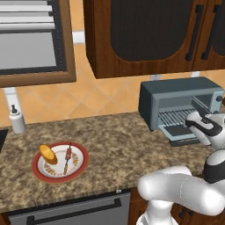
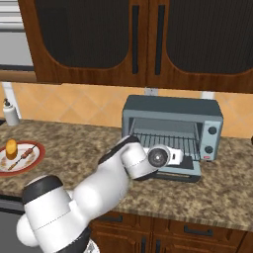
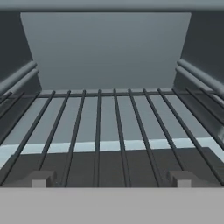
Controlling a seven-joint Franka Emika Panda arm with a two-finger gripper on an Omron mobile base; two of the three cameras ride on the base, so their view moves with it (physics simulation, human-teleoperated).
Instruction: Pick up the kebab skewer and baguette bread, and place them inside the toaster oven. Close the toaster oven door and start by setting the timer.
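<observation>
1. The skewer and bread lie side by side on a red-rimmed plate, well apart from the oven.
2. The door hangs open and flat, the rack bare, ready for loading.
3. The gripper is at the oven mouth, jaws wide and empty, pointing inward.
4. A speckled stone counter carries everything; dark wood cabinets hang above, and a bottle stands at the tiled wall.

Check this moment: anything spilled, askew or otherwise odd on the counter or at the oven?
Nothing stands out. The bread and skewer lie side by side on the plate. The toaster oven stands square, door down, rack bare. The open gripper faces in, empty.
</observation>
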